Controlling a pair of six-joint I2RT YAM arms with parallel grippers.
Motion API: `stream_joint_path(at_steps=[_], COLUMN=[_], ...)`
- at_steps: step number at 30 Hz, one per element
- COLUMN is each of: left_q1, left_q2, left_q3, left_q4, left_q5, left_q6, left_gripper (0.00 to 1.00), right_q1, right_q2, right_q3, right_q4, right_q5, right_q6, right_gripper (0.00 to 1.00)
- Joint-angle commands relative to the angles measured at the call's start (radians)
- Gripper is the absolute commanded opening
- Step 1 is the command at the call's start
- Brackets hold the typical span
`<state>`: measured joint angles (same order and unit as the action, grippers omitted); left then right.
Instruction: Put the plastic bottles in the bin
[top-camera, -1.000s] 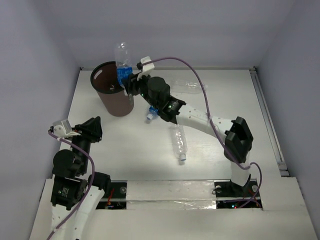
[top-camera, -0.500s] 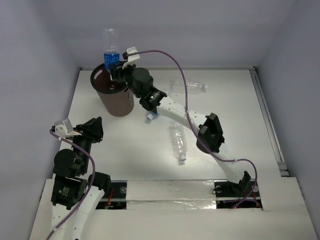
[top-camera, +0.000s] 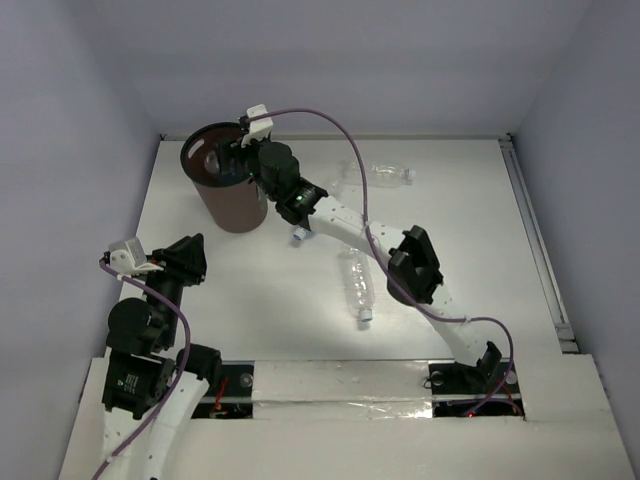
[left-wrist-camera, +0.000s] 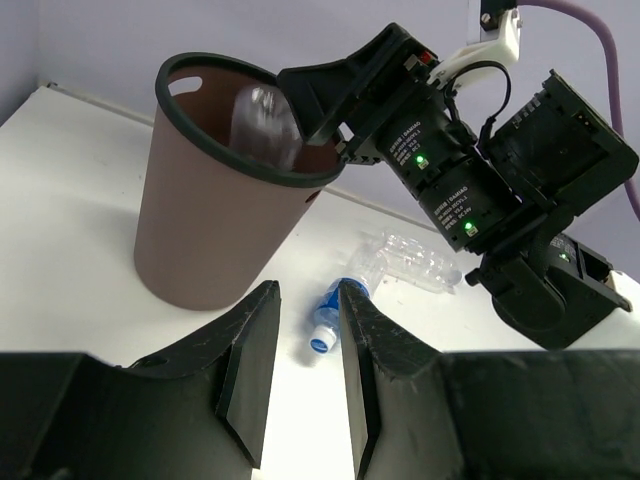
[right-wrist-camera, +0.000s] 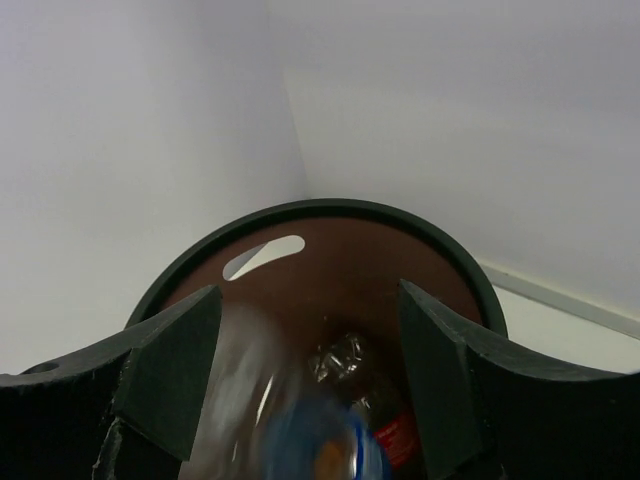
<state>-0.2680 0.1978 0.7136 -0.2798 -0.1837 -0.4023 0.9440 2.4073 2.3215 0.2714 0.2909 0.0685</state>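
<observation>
Right tool (top-camera: 238, 152): poised right over the mouth of the bin (top-camera: 232, 205), its jaws spread wide and clamping nothing.
Blue-labelled bottle (left-wrist-camera: 262, 118): inside the bin, clear end below the black rim just beside the right tool's finger (whether the two touch cannot be told); the right wrist view shows it only as a blur between and below the fingers.
Bin: upright at the far left of the table (top-camera: 480, 200), dark brown with a slot handle cut near the rim.
Bin contents: a bottle with a red label (right-wrist-camera: 397, 437) lies low inside, with something clear and crumpled next to it.
Second blue-labelled bottle (left-wrist-camera: 330, 312): on its side on the table, just beside the foot of the bin and under the right arm, cap pointing toward the near edge.
Clear bottle, middle (top-camera: 357, 285): lying on the table well apart from the bin, cap toward the arm bases.
Clear bottle, far (top-camera: 385, 172): lying near the back edge of the table, right of the bin.
Left tool (left-wrist-camera: 305, 288): at the near left, well short of the bin, jaws a little apart with nothing between them.
</observation>
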Motion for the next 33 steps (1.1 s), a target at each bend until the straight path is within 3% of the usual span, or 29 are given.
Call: stream_joint_path(at_steps=[1,5,10,11,12,14,17,21,25,27,31,33], left_q1=[-0.005,-0.005,-0.005,-0.005,-0.005,-0.005,-0.005,-0.005,-0.034,-0.083,-0.284,-0.319], left_q2=[-0.011,-0.008,0.009,0.018,0.026,0.052,0.124,0.291,0.387,0.437,0.573,0.691], left_q3=[0.0,0.0,-0.002,-0.003,-0.005,-0.008,-0.002,0.043,-0.008,-0.023,0.003,0.055], left_q4=[0.04,0.039,0.047,0.05,0.054,0.073,0.103,0.132,0.312,0.379,0.429,0.432], left_q5=[0.009,0.006,0.01,0.019,0.027,0.064,0.145,0.376,0.538,0.471,0.244,0.146], left_q6=[0.002,0.005,0.011,0.017,0.017,0.028,0.042,-0.006,-0.137,-0.165,-0.15,-0.135], left_gripper=[0.27,0.27,0.27,0.26,0.25,0.22,0.11,0.02,0.0,0.0,0.0,0.03], right_q1=[0.009,0.009,0.009,0.009,0.009,0.009,0.009,0.009,0.009,0.009,-0.001,-0.001], right_q2=[-0.071,-0.112,-0.305,-0.392,-0.393,-0.535,-0.73,-0.939,-1.115,-1.225,-1.37,-1.41], right_q3=[-0.007,-0.065,-0.305,-0.415,-0.416,-0.603,-0.878,-1.206,-1.444,-1.552,-1.677,-1.72], right_q4=[0.065,0.095,0.189,0.233,0.253,0.293,0.304,0.252,0.177,0.137,0.069,0.049], right_q5=[-0.012,-0.018,-0.019,-0.016,-0.013,0.0,0.045,0.063,0.073,0.097,0.183,0.215], right_q6=[0.005,0.02,0.051,0.059,0.063,0.077,0.14,0.293,0.372,0.393,0.461,0.494], right_gripper=[0.76,0.76,0.71,0.62,0.51,0.19,0.0,0.0,0.0,0.0,0.0,0.0])
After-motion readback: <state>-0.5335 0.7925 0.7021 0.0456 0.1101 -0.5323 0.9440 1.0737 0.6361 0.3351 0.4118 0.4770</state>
